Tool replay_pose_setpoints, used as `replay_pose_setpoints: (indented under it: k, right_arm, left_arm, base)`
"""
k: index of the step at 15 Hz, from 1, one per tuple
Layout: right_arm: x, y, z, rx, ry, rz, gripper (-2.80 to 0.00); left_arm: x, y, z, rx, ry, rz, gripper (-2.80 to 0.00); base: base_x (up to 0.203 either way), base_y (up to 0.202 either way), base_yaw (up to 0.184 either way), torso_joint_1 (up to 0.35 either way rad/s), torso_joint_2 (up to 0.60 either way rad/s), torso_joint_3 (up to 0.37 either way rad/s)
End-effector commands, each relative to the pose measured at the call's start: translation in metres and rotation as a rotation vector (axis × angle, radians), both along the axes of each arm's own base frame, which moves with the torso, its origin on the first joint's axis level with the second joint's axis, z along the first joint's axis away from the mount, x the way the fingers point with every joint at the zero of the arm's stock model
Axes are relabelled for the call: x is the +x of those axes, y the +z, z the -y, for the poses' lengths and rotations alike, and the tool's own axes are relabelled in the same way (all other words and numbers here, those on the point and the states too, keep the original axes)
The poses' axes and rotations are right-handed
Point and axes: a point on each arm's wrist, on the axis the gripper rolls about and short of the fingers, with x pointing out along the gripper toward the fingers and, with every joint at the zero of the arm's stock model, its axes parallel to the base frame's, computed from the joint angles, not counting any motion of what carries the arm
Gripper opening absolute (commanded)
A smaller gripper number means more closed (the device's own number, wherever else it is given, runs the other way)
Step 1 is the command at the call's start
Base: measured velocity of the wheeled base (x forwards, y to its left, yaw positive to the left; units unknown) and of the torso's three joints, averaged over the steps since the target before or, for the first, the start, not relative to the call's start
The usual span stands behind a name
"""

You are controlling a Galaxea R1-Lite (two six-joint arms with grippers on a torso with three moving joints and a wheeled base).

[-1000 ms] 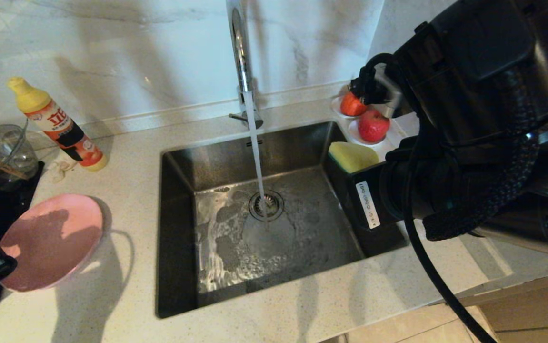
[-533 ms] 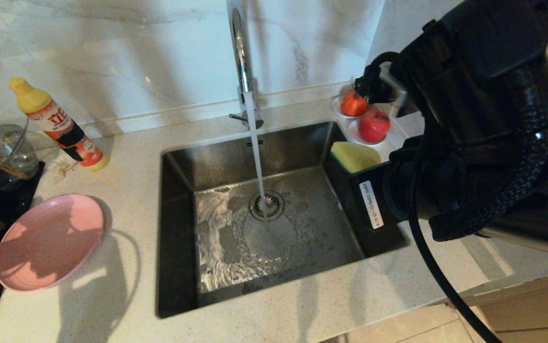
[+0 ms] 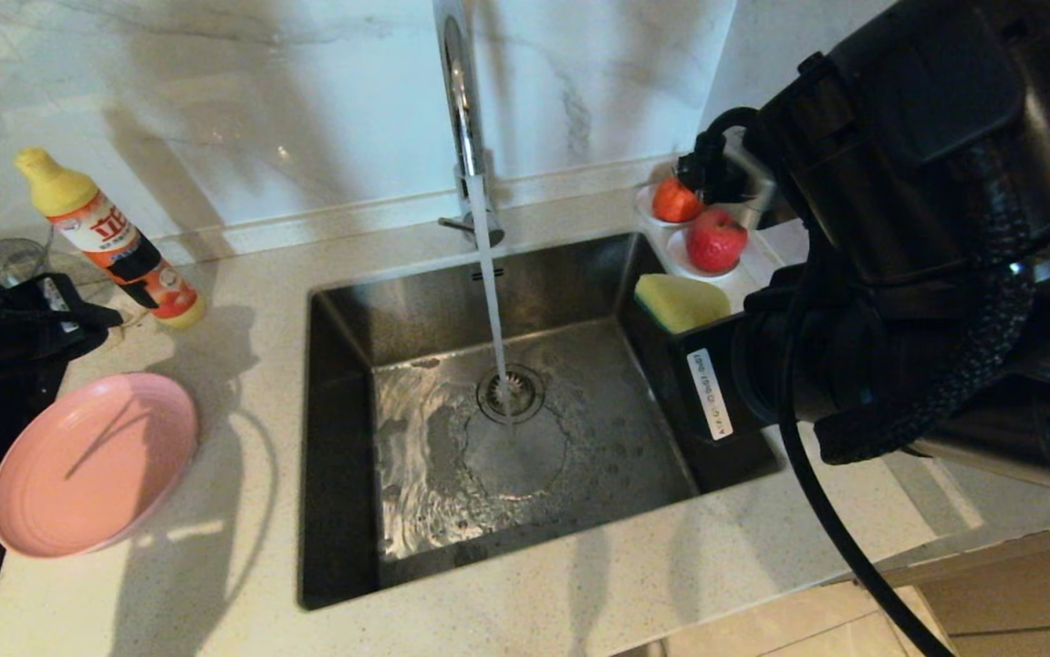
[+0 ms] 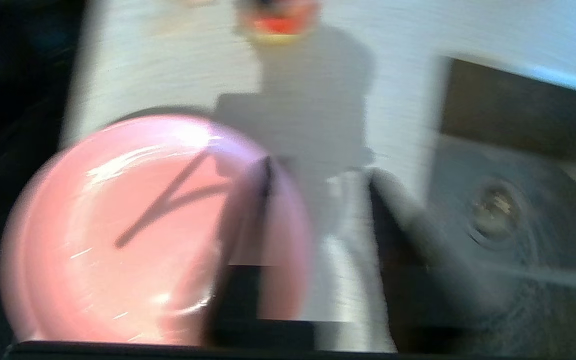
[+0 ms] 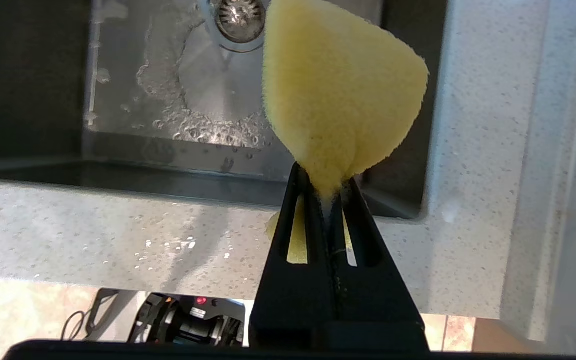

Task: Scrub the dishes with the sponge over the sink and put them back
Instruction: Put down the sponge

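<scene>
Water (image 3: 491, 301) streams from the faucet (image 3: 461, 100) into the sink (image 3: 342, 383). Right gripper (image 5: 327, 195) pinches the sponge (image 5: 338, 95) tight at the sink's right edge, foam fanning out toward the drain (image 5: 240, 17). Plate (image 3: 91, 464) lies flat on the counter (image 3: 251, 274), left of the sink. Left gripper (image 3: 77, 315) hangs beyond it; it's partly open.

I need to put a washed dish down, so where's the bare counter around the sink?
Free: the counter strip in front of the sink, and the stretch between the pink plate and the sink's left wall. Crowded: the back left corner, with the detergent bottle and left pincer, and the right rim, with apples and the right pincer holding the sponge.
</scene>
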Motion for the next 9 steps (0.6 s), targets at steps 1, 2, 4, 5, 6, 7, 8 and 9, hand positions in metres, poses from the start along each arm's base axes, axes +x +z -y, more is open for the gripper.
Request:
replay_pose_setpoints:
  k: [1, 2, 4, 5, 6, 7, 8, 9]
  right_arm:
    - [0.006, -0.003, 0.000, -0.010, -0.024, -0.004, -2.80]
    - [0.007, -0.003, 0.000, -0.009, -0.024, -0.004, -2.80]
    - [0.011, -0.006, 0.001, -0.014, -0.040, -0.011, -2.80]
    - [0.012, -0.006, 0.002, -0.014, -0.043, -0.012, -2.80]
    - [0.012, -0.006, 0.002, -0.015, -0.045, -0.012, -2.80]
    - [0.012, -0.006, 0.003, -0.012, -0.047, -0.012, -2.80]
    - [0.013, -0.006, 0.003, -0.014, -0.049, -0.012, -2.80]
    - [0.013, -0.006, 0.004, -0.014, -0.051, -0.013, -2.80]
  left_arm:
    - [-0.004, 0.014, 0.041, 0.047, -0.172, 0.051, -2.80]
    - [-0.010, 0.021, 0.057, 0.084, -0.242, 0.079, -2.80]
    - [-0.033, 0.036, 0.069, 0.118, -0.304, 0.154, -2.80]
    - [-0.050, 0.040, 0.072, 0.125, -0.318, 0.181, -2.80]
    - [-0.072, 0.044, 0.073, 0.139, -0.330, 0.219, -2.80]
    - [-0.095, 0.046, 0.073, 0.162, -0.338, 0.257, -2.80]
    - [-0.118, 0.047, 0.072, 0.183, -0.339, 0.296, -2.80]
    - [-0.142, 0.046, 0.071, 0.203, -0.329, 0.330, -2.80]
  base:
    - [0.000, 0.000, 0.000, 0.000, 0.00, 0.000]
    - [0.000, 0.000, 0.000, 0.000, 0.00, 0.000]
    - [0.000, 0.000, 0.000, 0.000, 0.00, 0.000]
    - [0.000, 0.000, 0.000, 0.000, 0.00, 0.000]
    - [0.000, 0.000, 0.000, 0.000, 0.00, 0.000]
    - [0.000, 0.000, 0.000, 0.000, 0.00, 0.000]
    - [0.000, 0.000, 0.000, 0.000, 0.00, 0.000]
    - [0.000, 0.000, 0.000, 0.000, 0.00, 0.000]
